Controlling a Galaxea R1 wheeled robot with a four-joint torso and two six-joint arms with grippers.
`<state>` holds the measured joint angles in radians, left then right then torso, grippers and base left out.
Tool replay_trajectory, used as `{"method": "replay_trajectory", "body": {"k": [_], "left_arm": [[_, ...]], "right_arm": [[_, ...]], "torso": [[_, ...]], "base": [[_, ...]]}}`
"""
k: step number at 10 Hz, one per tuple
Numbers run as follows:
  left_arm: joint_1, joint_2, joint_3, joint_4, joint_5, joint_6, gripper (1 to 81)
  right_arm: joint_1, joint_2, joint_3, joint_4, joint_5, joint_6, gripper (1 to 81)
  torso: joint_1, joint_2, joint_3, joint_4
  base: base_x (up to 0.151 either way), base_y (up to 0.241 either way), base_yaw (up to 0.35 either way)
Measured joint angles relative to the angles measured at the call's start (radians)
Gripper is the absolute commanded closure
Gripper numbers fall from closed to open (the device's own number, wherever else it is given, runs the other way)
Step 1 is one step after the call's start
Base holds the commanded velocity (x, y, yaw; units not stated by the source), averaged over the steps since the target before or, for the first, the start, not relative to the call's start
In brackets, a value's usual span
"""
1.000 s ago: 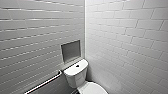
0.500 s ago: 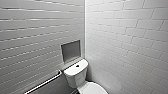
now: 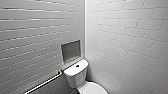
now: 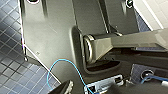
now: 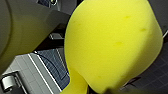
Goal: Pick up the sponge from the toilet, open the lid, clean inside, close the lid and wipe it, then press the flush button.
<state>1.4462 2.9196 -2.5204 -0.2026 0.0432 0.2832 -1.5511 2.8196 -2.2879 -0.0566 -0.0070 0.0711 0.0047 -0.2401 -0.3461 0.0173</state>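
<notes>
Yellow sponge [image 5: 112, 42] is seen very close to the right wrist camera, raised clear of the dark blue floor tiles [image 5: 53, 66] and no longer lying on the toilet [image 3: 80, 77]. The first step, picking it up, is therefore judged to be done. In the head view the toilet is found in the far corner where the two white tiled walls meet. Its tank cover [image 3: 72, 71] is bare except for the small dark flush button [image 3: 77, 66]. The lid [image 3: 93, 88] lies down over the bowl, on the near side of the tank. Opening the lid, cleaning inside, closing and wiping it, and pressing the button are all taken to be left to do.

A recessed niche [image 3: 71, 51] is set in the left wall above the tank, and a metal grab rail [image 3: 45, 83] runs along that wall to the left of the toilet.

At the right gripper [image 5: 80, 85] the sponge is drawn into a narrow waist, with its broad rounded body bulging out beyond. From this the jaws are judged to be pinching one end of the sponge, though they cannot themselves be made out clearly. For the left gripper, spread or pressed together cannot be told; in its wrist view the robot's own body and a blue cable [image 4: 53, 68] are seen above the floor tiles.
</notes>
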Motion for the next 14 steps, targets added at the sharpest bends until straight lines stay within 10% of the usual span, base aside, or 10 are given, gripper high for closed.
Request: {"method": "replay_trajectory", "body": {"k": [14], "left_arm": [[0.0,-0.013,0.014,0.0,-0.013,0.0,1.0]], "right_arm": [[-0.042,-0.111,0.156,0.005,0.086,-0.004,81.1]], "torso": [[-0.001,0.0,0.0,0.0]], "base": [[0.067,0.0,0.0]]}}
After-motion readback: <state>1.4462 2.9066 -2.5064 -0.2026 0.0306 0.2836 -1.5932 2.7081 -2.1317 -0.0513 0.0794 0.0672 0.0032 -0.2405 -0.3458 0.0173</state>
